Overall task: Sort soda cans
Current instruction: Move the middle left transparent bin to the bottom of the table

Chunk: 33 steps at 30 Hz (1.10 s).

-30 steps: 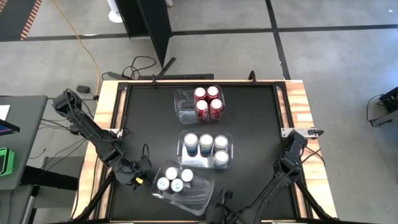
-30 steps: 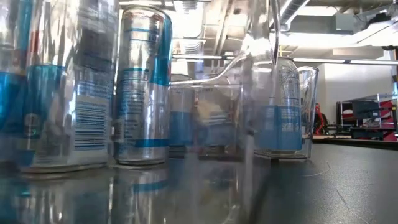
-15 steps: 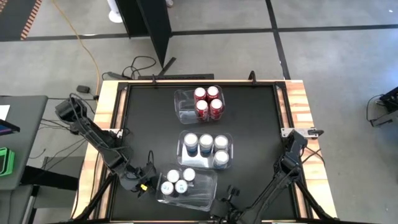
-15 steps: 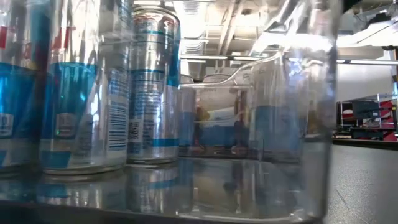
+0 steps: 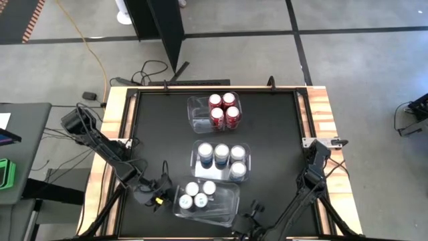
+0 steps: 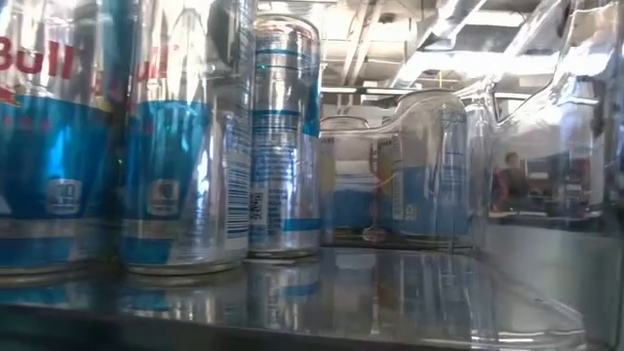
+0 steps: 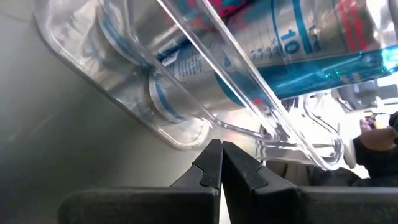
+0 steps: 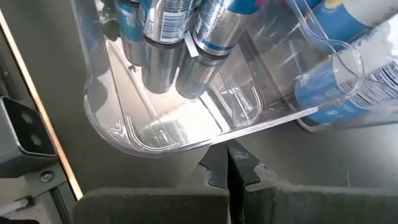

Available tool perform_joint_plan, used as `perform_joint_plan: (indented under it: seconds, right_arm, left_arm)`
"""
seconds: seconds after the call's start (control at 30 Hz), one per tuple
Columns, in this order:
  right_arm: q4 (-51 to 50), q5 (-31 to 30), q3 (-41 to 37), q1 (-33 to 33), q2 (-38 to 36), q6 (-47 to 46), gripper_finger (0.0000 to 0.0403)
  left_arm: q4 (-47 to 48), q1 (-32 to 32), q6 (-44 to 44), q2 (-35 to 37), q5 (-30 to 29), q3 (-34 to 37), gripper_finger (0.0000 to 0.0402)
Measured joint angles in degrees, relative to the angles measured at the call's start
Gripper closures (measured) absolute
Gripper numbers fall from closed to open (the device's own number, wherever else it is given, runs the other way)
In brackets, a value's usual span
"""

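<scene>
A clear plastic bin (image 5: 221, 209) stands near the table's near edge and holds four light-blue and silver soda cans (image 5: 194, 196), upright at its left end; the low view shows these cans (image 6: 175, 146) close up. My left gripper (image 5: 162, 198) is shut at the bin's left end. My right gripper (image 5: 249, 215) is shut at the bin's near right corner. A middle bin holds several blue and silver cans (image 5: 221, 155). A far bin holds several red cans (image 5: 223, 110). My left gripper has its shut fingertips (image 7: 211, 163) against the near bin's left end, at a rounded lower corner (image 7: 186, 134). It comes from the table's left, slanting down. The bin rests flat on the table. My right gripper has its shut fingertips (image 8: 217, 163) against the rim of the bin's right end (image 8: 214, 138). It slants down from the near right side.
The table's wooden border (image 5: 115, 134) runs along both sides. The middle bin (image 5: 200, 175) stands just beyond the near bin. Bare black tabletop (image 5: 274, 140) lies to the right of the bins and to their left (image 5: 160, 134).
My left gripper has gone toward the table's right, its shut fingers at the near bin's left end. The bin with its four cans has slid right and turned from slanted to nearly square with the table. My right gripper has shifted right at the bin's other end.
</scene>
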<state>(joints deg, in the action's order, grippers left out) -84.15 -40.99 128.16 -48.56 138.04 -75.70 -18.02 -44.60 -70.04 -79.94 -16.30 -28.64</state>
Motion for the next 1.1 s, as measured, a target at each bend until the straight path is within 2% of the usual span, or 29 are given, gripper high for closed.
perform_joint_plan:
  seconds: [0.37,0.8,1.1]
  right_arm:
    - [-5.8,1.6,0.0,-0.1,0.0,-7.5,0.0398]
    - [-6.0,2.9,0.0,0.9,-0.1,-8.5,0.0398]
    - [-5.2,3.7,2.8,-2.2,-0.1,-6.1,0.0398]
  left_arm:
    - [-3.2,2.4,3.8,0.0,-0.9,0.0,0.0401]
    - [-3.3,4.5,5.0,0.0,-1.6,0.0,0.0401]
    - [-3.8,4.7,5.4,0.1,-3.4,0.0,0.0401]
